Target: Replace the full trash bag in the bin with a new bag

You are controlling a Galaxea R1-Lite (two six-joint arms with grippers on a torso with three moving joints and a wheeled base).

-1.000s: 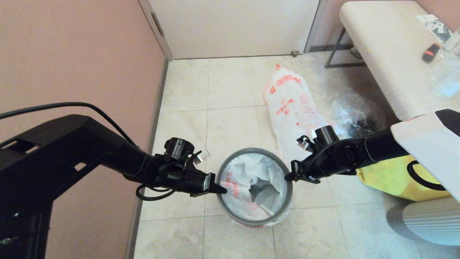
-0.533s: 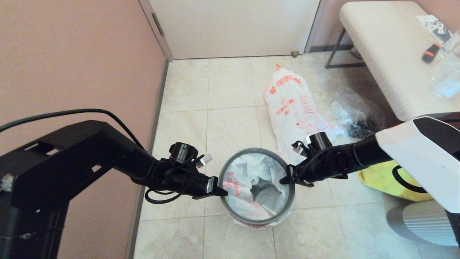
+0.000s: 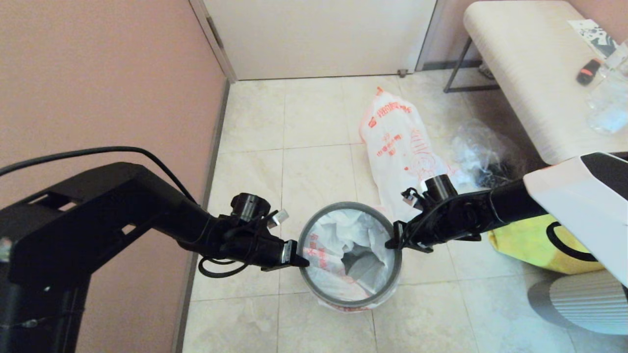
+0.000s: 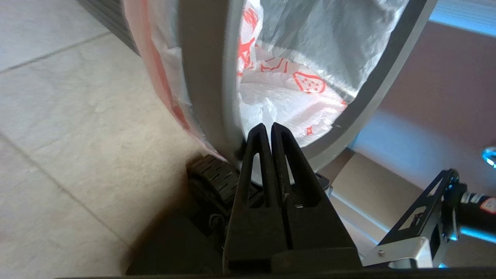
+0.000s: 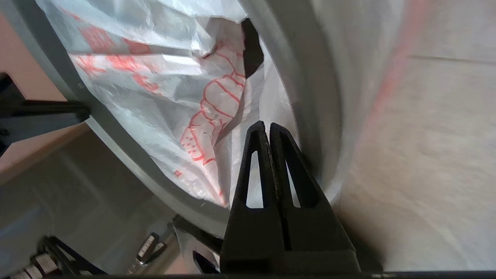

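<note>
The bin is flanked by both claws: the left claw and right claw are each pressed together at opposite sides of its grey hoop rim, nothing visibly pinched. The new bag is seen lining it between them, its bottom hidden by crumpled folds. The full trash bag is lying on the floor beyond the right claw, partly covered by that arm.

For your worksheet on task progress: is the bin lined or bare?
Lined. A white printed bag spreads inside the bin, its edge folded over under the grey hoop.
</note>
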